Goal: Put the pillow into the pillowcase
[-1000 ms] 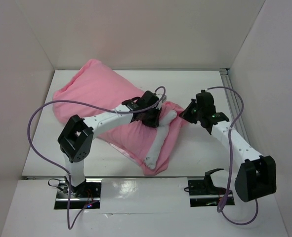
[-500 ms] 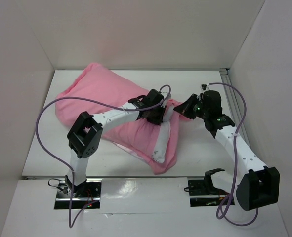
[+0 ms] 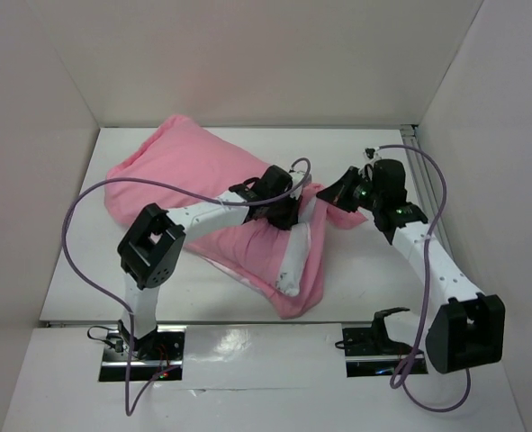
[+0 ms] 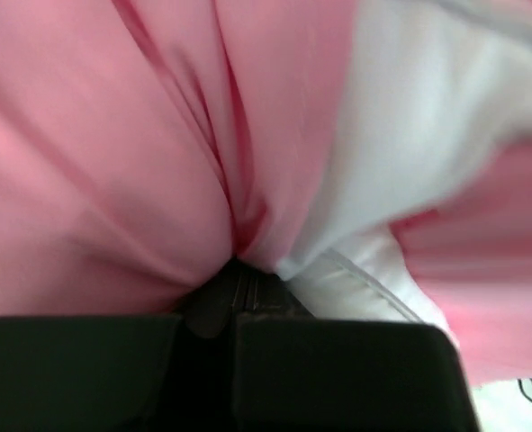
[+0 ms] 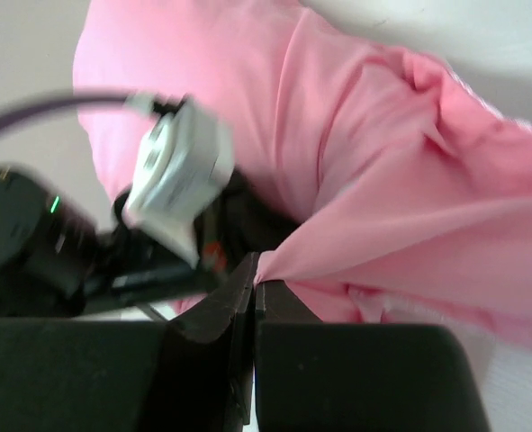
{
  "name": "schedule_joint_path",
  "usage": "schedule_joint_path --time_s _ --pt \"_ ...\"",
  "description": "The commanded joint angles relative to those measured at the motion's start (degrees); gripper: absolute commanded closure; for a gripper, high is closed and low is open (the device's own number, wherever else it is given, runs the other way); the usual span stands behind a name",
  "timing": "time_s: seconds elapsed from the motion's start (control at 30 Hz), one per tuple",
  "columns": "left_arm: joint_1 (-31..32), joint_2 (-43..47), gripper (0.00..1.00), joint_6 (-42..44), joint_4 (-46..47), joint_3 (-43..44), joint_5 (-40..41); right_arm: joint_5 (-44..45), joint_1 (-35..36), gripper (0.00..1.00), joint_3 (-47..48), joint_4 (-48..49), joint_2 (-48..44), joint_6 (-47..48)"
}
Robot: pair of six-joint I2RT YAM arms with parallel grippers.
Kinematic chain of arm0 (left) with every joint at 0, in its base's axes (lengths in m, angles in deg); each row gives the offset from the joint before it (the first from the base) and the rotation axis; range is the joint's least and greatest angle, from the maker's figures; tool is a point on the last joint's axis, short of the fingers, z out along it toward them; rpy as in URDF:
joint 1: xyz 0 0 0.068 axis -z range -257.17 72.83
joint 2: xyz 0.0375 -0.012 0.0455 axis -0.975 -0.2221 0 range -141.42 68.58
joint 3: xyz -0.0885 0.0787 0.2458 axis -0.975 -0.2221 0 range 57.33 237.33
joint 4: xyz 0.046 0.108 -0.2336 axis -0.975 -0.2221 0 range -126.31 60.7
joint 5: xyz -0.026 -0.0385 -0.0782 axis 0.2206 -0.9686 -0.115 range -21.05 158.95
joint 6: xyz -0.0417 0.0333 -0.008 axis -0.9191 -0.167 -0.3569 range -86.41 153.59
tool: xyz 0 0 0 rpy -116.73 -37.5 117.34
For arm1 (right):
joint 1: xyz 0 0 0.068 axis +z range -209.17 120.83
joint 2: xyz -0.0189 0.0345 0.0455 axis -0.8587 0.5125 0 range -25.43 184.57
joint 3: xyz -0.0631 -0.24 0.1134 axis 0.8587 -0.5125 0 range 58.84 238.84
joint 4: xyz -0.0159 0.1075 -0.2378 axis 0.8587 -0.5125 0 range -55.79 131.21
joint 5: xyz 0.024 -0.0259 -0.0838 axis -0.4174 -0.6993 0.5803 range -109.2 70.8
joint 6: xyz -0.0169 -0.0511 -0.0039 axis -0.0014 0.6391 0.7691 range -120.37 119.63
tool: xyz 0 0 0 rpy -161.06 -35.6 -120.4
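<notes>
The pink pillowcase (image 3: 180, 166) lies bulging across the table's middle, with most of the white pillow inside it. A strip of the pillow (image 3: 294, 252) shows at the open mouth near the front. My left gripper (image 3: 282, 214) is shut at that mouth, pinching pink pillowcase (image 4: 157, 180) cloth right beside the pillow (image 4: 410, 135) seam. My right gripper (image 3: 338, 193) is shut on the pillowcase (image 5: 383, 180) edge at the mouth's right corner and holds the cloth stretched taut. The left wrist's camera (image 5: 180, 171) shows just beyond it.
White walls (image 3: 247, 63) close in the table at the back and on both sides. A metal rail (image 3: 423, 189) runs along the right edge. Purple cables (image 3: 94, 193) loop over both arms.
My right gripper has moved toward the back and slightly left with the pillowcase corner, pulling it taut. The left arm has shifted a little rightward and the mouth has closed further over the pillow.
</notes>
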Motion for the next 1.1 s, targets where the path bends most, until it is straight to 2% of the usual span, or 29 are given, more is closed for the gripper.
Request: schedule_joint_path --time_s 0.0,0.13,0.2,0.27,0.33,0.47,0.6,0.73,0.77,0.9,0.97,1.0,1.03,1.07 --pt "4.6 -3.4 1.00 3.2 -19.5 -11.1 -3.2 -3.5 -2.4 1.00 13.0 29.0 1.9 -0.6" --pt "5.1 -2.7 1.00 1.5 -18.3 -13.8 -3.9 -3.5 -4.0 1.00 17.1 30.3 7.7 0.1" --pt "5.1 -5.0 1.00 0.9 -17.8 -13.8 -3.0 -4.6 -4.0 1.00 18.3 31.2 10.2 -0.6" --pt "5.1 -5.6 1.00 -1.9 -17.3 -13.8 -0.4 -6.0 -4.5 1.00 19.6 32.7 10.2 -1.5" --pt "4.0 -6.3 1.00 -3.0 -14.9 -12.8 -1.4 -8.9 -4.5 1.00 18.6 34.9 9.2 -3.2" --pt "2.5 -11.5 1.00 -2.4 -15.8 -7.8 -1.4 -12.2 -4.5 1.00 16.5 36.7 2.2 -5.6" --pt "1.5 -15.2 1.00 -1.9 -16.3 -4.5 -2.0 -16.0 -4.5 1.00 18.0 31.0 -4.2 -1.5" --pt "-0.6 -16.4 1.00 -3.0 -15.7 -3.2 -2.0 -18.6 -4.5 1.00 17.3 22.9 -6.9 4.2" --pt "-1.3 -16.4 1.00 -3.0 -15.7 -3.2 -2.0 -17.8 -4.5 1.00 16.5 18.5 -6.9 5.5" --pt "-1.8 -14.1 1.00 -3.0 -15.1 -4.3 -2.6 -13.2 -4.5 1.00 10.6 13.0 -6.0 11.5" --pt "-1.8 -12.6 1.00 -3.0 -15.1 -5.0 -3.6 -10.7 -4.5 1.00 10.6 11.0 -1.6 12.1" --pt "-1.8 -11.0 1.00 -3.5 -15.1 -6.2 -4.2 -9.4 -4.5 1.00 13.8 8.4 0.4 13.0" --pt "-1.8 -10.1 1.00 -4.1 -14.3 -6.9 -4.3 -7.7 -4.5 0.94 15.7 5.4 2.4 14.9" --pt "-1.8 -9.0 1.00 -4.1 -14.3 -7.5 -4.8 -4.5 -4.5 0.68 17.4 2.9 5.5 14.9"
